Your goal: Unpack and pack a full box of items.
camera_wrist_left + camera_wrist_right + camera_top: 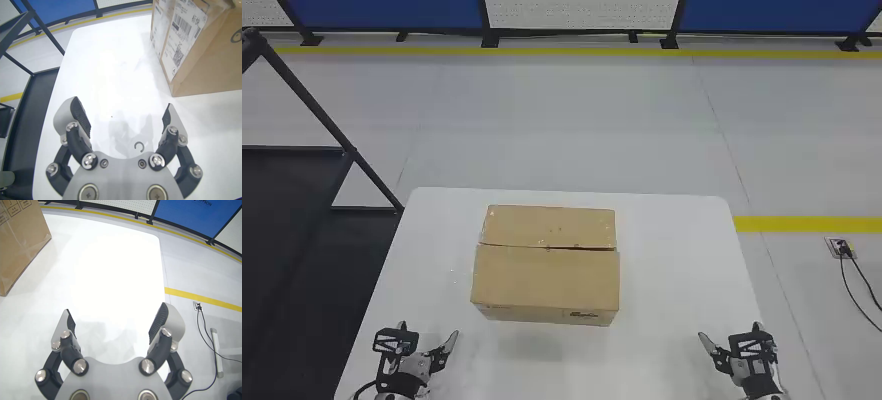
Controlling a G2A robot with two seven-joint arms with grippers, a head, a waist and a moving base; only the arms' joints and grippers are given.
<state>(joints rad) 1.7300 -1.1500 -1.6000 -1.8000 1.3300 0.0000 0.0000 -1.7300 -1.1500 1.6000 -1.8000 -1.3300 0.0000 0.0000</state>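
Note:
A brown cardboard box (546, 264) with its top flaps closed stands in the middle of the white table (672, 260). Its labelled side (181, 37) shows in the left wrist view, and a plain corner of the box (20, 243) in the right wrist view. My left gripper (422, 349) hovers over the table's near left corner, open and empty, its fingers (81, 115) spread wide. At the near right corner my right gripper (734, 347) is likewise open with nothing between its fingers (157, 321). Both grippers are well apart from the box.
A black metal rack (292, 200) stands left of the table, its dark shelf (22, 113) close to the table edge. A cable and floor socket (197, 306) lie on the floor to the right. Bare tabletop surrounds the box.

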